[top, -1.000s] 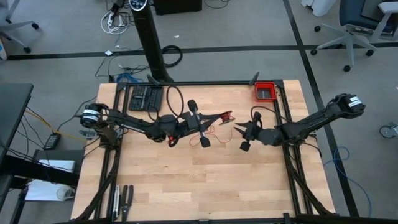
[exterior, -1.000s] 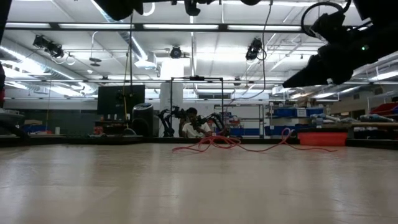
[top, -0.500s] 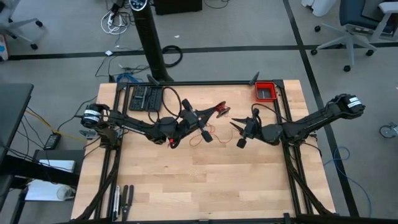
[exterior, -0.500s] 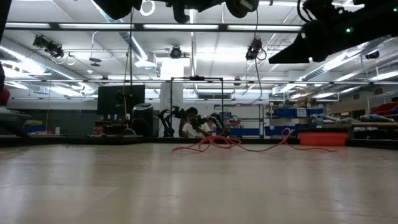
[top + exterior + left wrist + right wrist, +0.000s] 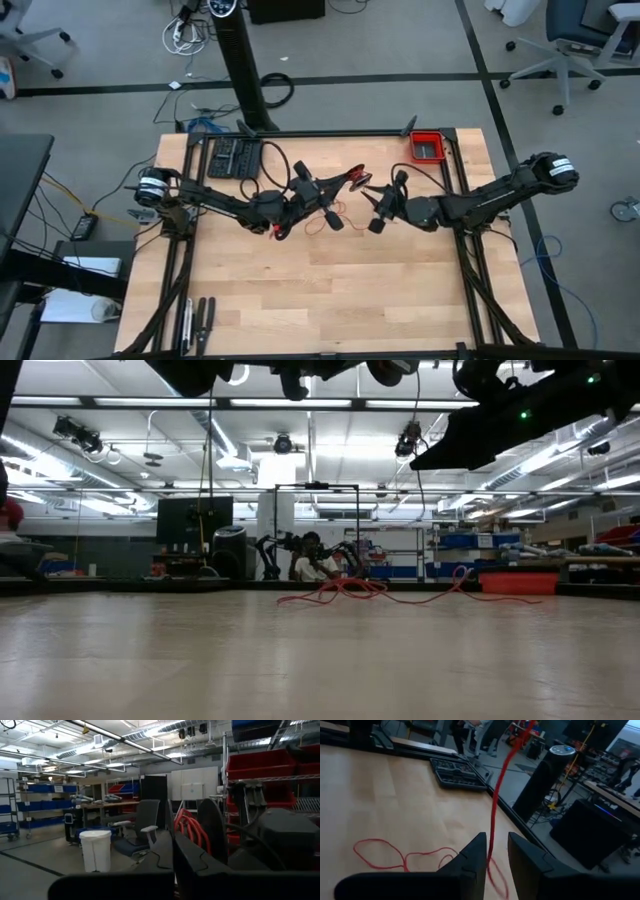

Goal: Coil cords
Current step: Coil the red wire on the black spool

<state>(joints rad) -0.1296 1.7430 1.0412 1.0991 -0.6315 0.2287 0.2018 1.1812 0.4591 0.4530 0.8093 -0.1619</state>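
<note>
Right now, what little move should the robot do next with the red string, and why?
Probably wind another loop. The left gripper is shut on a bundle of the red cord, the strand runs between the right gripper's fingers, and loose cord lies on the table.

Both arms reach inward over mid-table, raised off the surface. Left gripper (image 5: 352, 178) — fingers closed together, pointing toward the right arm. Right gripper (image 5: 372, 198) — fingers (image 5: 470, 854) narrowly parted, just beside the left gripper's tip.

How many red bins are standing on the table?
1. The red bin stands at the table's far right corner, beyond the right gripper; the arms may hide other things.
</note>
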